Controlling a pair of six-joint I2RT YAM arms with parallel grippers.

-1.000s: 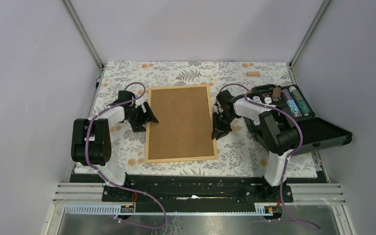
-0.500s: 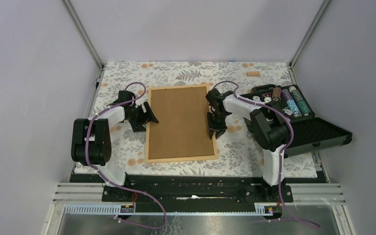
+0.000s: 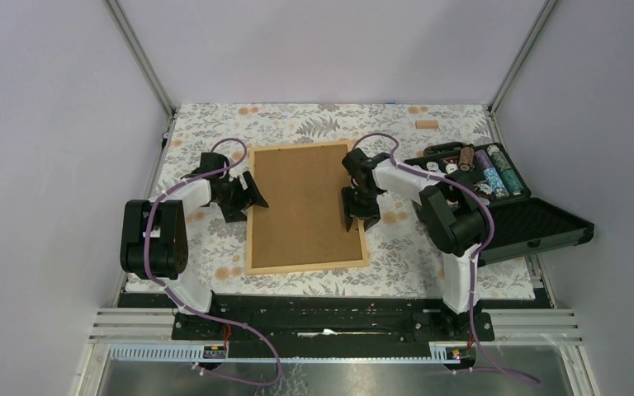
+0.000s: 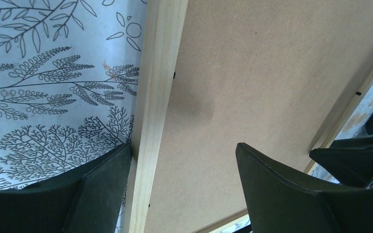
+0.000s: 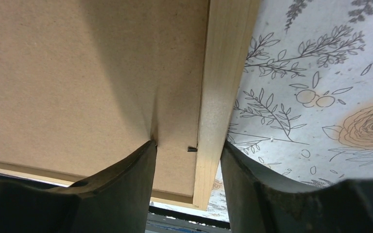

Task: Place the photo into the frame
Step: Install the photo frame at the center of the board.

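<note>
Now, likely securing stage: left fingers (image 4: pixel 102 194) spread astride left rail of frame (image 3: pixel 305 266), right fingers (image 5: pixel 121 189) spread astride right rail; next calls for gentle press on backing board (image 3: pixel 304 206).

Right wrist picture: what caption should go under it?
Right end effector open astride the wooden frame rail, brown backing board showing.

left arm (image 3: pixel 153 235) elbow-bent | left pincer (image 4: pixel 182 150) spread wide | right arm (image 3: pixel 454 219) elbow-bent | right pincer (image 5: pixel 187 145) parted, pointing down
</note>
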